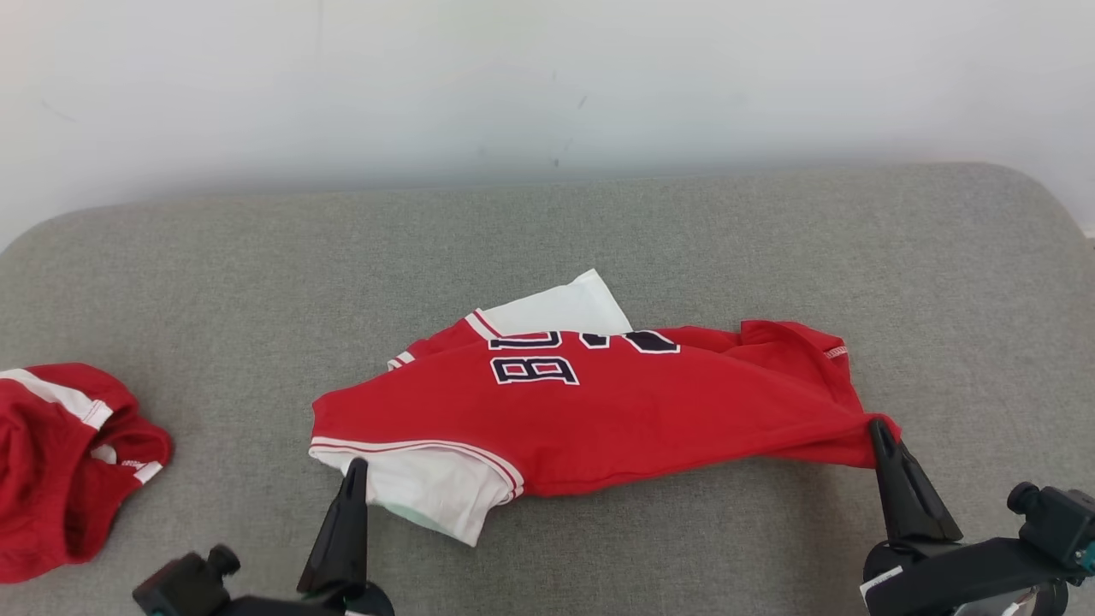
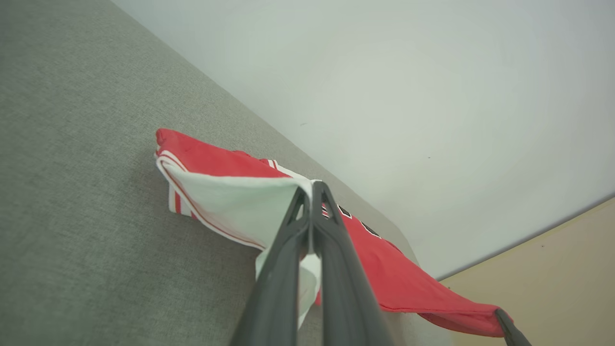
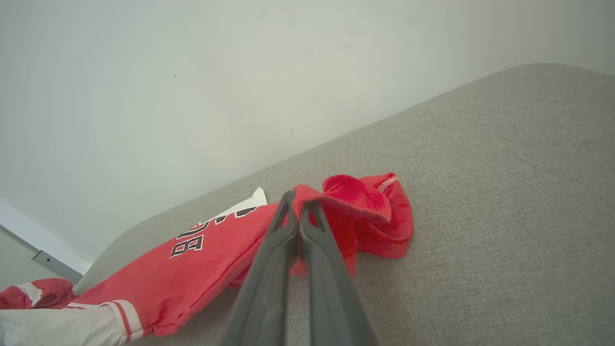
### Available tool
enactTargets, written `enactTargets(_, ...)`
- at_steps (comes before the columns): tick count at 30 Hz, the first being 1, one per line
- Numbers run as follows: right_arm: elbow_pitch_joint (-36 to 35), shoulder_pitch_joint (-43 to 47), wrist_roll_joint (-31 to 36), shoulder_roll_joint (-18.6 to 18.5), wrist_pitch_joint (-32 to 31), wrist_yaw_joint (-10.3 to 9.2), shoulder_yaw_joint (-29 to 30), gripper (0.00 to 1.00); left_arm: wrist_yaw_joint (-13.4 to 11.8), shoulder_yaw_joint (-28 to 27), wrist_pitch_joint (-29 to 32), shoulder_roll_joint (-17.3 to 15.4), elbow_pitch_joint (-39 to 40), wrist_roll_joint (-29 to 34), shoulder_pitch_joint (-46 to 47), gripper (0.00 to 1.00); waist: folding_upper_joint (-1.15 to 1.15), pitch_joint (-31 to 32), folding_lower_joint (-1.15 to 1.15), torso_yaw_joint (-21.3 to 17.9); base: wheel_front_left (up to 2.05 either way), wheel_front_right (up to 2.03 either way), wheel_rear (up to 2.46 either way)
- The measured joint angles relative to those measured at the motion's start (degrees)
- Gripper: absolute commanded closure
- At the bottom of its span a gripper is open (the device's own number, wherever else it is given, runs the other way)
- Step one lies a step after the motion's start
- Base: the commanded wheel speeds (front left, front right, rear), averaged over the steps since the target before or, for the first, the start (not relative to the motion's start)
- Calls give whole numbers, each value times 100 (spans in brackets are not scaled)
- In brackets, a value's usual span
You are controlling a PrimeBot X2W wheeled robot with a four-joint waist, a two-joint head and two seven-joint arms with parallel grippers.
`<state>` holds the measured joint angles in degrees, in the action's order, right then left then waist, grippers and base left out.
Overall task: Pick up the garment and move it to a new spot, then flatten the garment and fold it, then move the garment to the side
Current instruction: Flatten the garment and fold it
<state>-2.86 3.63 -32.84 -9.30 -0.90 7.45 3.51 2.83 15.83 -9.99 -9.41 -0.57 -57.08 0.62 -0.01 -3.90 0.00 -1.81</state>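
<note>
The red jersey (image 1: 599, 411) lies near the middle of the grey padded surface (image 1: 684, 239), toward its near edge, stretched between the two arms. The left gripper (image 1: 354, 469) is pinched tight on the jersey's white cloth at the near left. The right gripper (image 1: 878, 428) is clamped on a bunched red corner at the right. The dark lettering is folded over itself, so I can't read it whole. A white flap pokes out on the far side, mostly tucked under the red. At the left, a second red-and-white piece (image 1: 68, 462) is cut off by the picture's edge.
</note>
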Motion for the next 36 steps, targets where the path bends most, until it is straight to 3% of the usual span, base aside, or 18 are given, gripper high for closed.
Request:
enactTargets(5,70,-363,130,-121,-19,0,-249,100,68,96,77,-49,-164,135,513,100,0,-80,0,-29,0,0,0)
enactTargets(16,832,-2355,370,-512,344,0,-1007,100,220,120,41,-68,-1157,502,2480,100,1,-411,1,-202,0,0,0)
enactTargets(25,773,-3621,753,-621,1234,0,-800,100,331,-36,-212,-141,-1037,711,3891,100,1,-485,2,-316,0,0,0)
enactTargets(36,438,-3997,985,-710,1460,0,-407,100,381,-7,119,-367,-425,628,4693,100,1,-237,1,-296,0,0,0)
